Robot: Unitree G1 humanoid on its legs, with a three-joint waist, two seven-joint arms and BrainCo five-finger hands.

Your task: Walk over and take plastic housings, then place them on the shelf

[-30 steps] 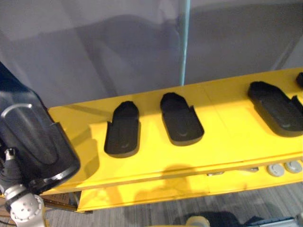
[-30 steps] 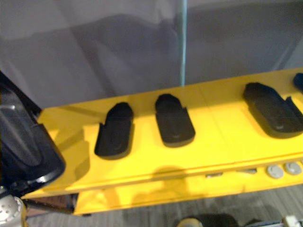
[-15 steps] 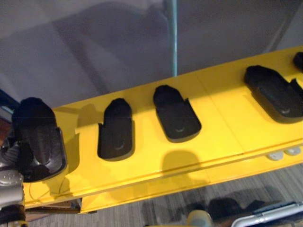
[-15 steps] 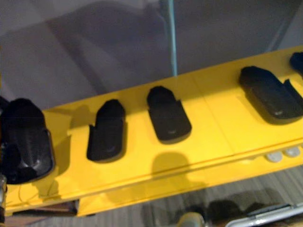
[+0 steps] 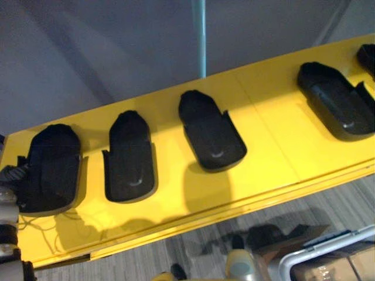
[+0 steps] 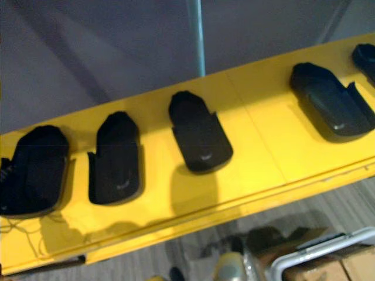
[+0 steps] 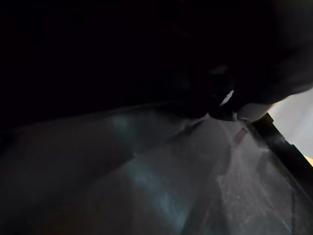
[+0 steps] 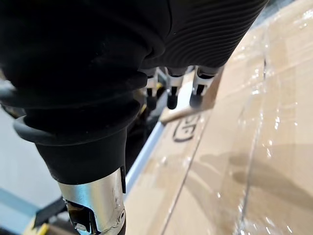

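A grey wall [image 5: 117,52] stands behind the long yellow shelf [image 5: 263,134], split by a thin pale-teal upright strip [image 5: 200,35]. Below the shelf's front edge lies a grey streaked floor [image 5: 345,202]. At the near right, a white-rimmed bin [image 6: 319,242] holds brown cardboard [image 6: 345,270].

R hand [image 8: 195,44] fingers straight, relaxed

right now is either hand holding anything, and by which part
The right hand holds nothing. The left hand sits at the left edge of the leftmost housing on the shelf; its grip cannot be told.
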